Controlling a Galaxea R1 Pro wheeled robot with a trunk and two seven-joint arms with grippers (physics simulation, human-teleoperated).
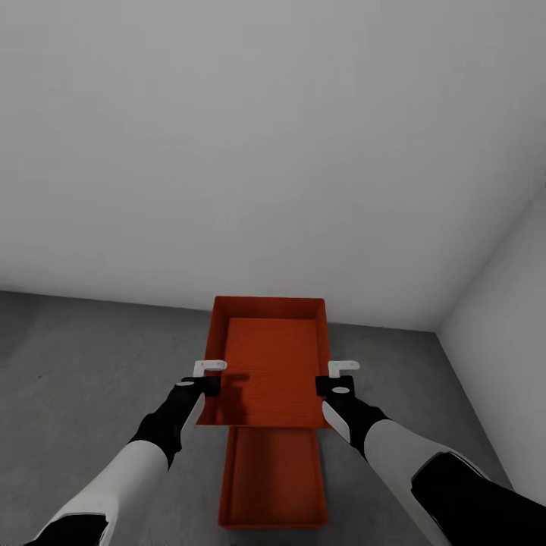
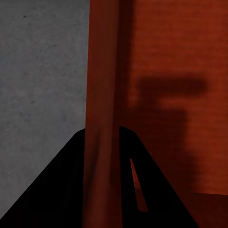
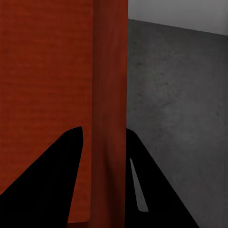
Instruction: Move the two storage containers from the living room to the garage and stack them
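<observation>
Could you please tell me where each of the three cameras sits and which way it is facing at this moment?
Head view: from the robot's head, forward and down over both forearms, at the held container, the lower container on the concrete floor, and grey-white walls.
Left wrist view: near the left gripper, along its dark fingers straddling the container's side wall.
Right wrist view: near the right gripper, along its fingers straddling the opposite wall, floor beyond.
Shared: all three show the held container and the floor.

One bin [image 1: 273,481] lies on the floor [image 1: 91,356] near the robot. The other bin [image 1: 269,364] is above and just behind it, between the left claw [image 1: 206,377] and right claw [image 1: 339,377].
</observation>
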